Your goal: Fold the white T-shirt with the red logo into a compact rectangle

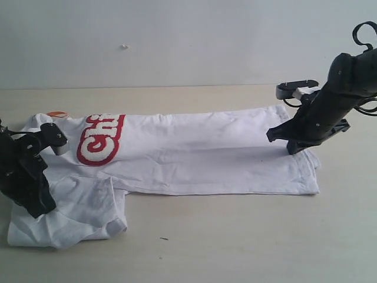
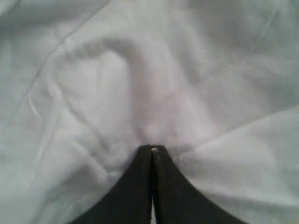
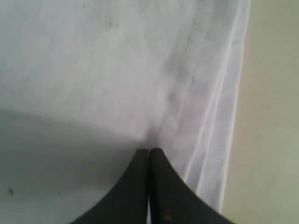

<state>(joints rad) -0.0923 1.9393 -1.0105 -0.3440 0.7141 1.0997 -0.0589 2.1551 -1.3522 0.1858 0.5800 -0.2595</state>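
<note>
The white T-shirt (image 1: 206, 153) lies across the table, neck to the left and hem to the right, with its body folded into a long band. Only part of the red logo (image 1: 100, 140) shows, beside the fold. A sleeve (image 1: 70, 218) spreads out at the front left. My left gripper (image 1: 41, 210) (image 2: 153, 148) is shut, its tips pinching wrinkled cloth at the sleeve end. My right gripper (image 1: 293, 148) (image 3: 149, 150) is shut on the cloth just inside the layered hem (image 3: 219, 116).
The shirt rests on a bare beige table (image 1: 235, 242), which also shows past the hem (image 3: 273, 116). A pale wall (image 1: 188, 41) stands behind. An orange neck tag (image 1: 57, 113) peeks out at the far left.
</note>
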